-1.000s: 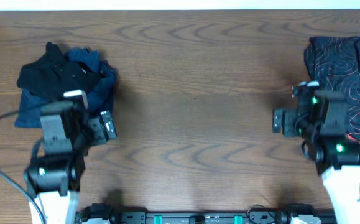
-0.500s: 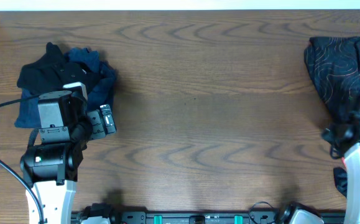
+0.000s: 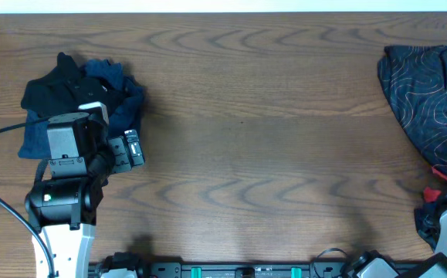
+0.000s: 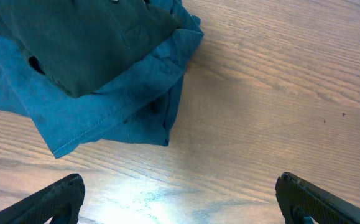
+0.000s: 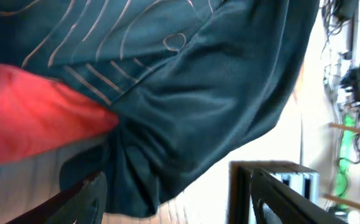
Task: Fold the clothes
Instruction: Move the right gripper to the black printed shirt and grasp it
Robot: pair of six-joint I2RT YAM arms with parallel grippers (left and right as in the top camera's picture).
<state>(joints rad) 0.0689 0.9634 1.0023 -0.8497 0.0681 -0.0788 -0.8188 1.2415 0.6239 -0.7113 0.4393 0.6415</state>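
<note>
- Right pincer has pulled back to the near right corner since a second ago; its fingers stand apart with jersey cloth bunched between them; whether it grips I cannot tell.
- Jersey lies along the right edge of the tabletop; long axis near-to-far, running away from that pincer; right arm far nearer.
- Left pincer wide open, empty, just short of the blue-black pile.

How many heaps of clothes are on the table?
2. A black-and-blue heap lies at the left. A black jersey with thin orange-pink lines lies at the far right and runs out of the picture, so more could be hidden there.
</note>
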